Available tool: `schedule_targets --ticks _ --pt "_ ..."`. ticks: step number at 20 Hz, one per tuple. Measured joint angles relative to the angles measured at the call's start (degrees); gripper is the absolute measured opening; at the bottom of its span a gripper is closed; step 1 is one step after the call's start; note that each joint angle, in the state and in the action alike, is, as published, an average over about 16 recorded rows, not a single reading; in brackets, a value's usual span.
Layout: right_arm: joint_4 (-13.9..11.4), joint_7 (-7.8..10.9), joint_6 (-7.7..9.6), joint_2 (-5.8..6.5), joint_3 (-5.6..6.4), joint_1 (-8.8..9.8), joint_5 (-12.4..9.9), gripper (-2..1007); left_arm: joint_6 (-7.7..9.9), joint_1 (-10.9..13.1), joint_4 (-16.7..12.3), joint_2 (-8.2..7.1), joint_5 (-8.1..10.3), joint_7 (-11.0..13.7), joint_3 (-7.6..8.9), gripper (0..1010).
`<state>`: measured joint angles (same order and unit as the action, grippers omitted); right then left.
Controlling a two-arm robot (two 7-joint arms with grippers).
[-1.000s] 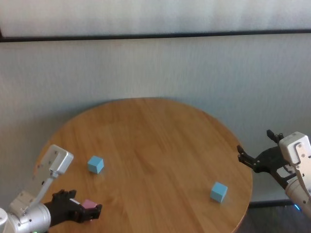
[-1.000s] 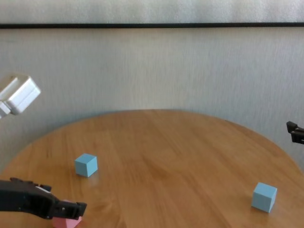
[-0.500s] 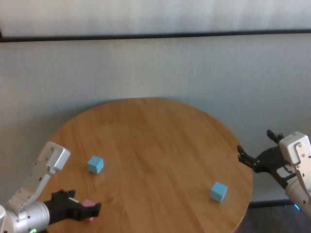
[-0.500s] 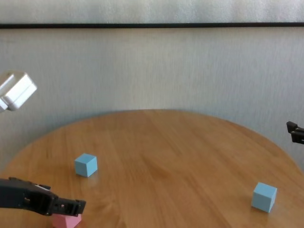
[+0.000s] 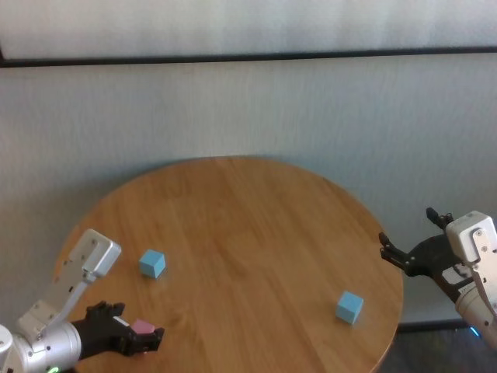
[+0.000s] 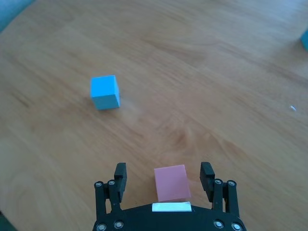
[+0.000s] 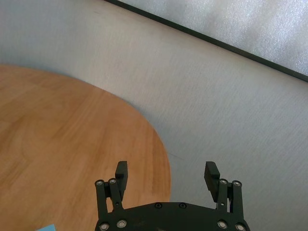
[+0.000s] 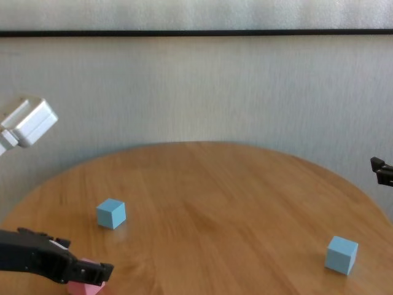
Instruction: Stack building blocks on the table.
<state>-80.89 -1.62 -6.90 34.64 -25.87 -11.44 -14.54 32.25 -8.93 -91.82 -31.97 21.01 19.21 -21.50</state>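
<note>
Left gripper (image 6: 165,175) straddles the pink cube (image 6: 171,183) at the table's (image 5: 256,225) seven o'clock, fingers spread, positioned for pickup. Right gripper (image 7: 167,175) idles spread beyond three o'clock.

bare table (image 5: 248,233) (wide) lies between the two blue cubes (image 5: 152,263) (image 5: 349,307), which stand well apart.

Left end effector (image 5: 132,340) — no real shift over the past second, pink block (image 5: 142,327) between its fingers.
</note>
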Motion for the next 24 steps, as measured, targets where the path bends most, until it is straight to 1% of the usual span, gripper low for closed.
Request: schedule_targets --ticks 6,13,15,18,24 --pt "0.00 0.00 0.00 0.00 0.00 0.00 0.00 1005 0.31 -0.51 0.61 0.06 -0.76 1.09 -0.18 1002" --pt "0.00 0.00 0.00 0.00 0.00 0.00 0.00 1005 1.80 -0.57 1.15 0.76 -0.30 1.25 0.51 1002" --pt "0.00 0.00 0.00 0.00 0.00 0.00 0.00 1005 1.94 -0.60 1.33 0.87 -0.40 1.20 0.56 1002" --pt "0.00 0.00 0.00 0.00 0.00 0.00 0.00 1005 1.87 -0.73 1.66 0.88 -0.97 1.11 0.38 1002" --pt "0.00 0.00 0.00 0.00 0.00 0.00 0.00 1005 1.49 -1.29 2.41 0.71 -2.81 0.98 -0.41 1002"
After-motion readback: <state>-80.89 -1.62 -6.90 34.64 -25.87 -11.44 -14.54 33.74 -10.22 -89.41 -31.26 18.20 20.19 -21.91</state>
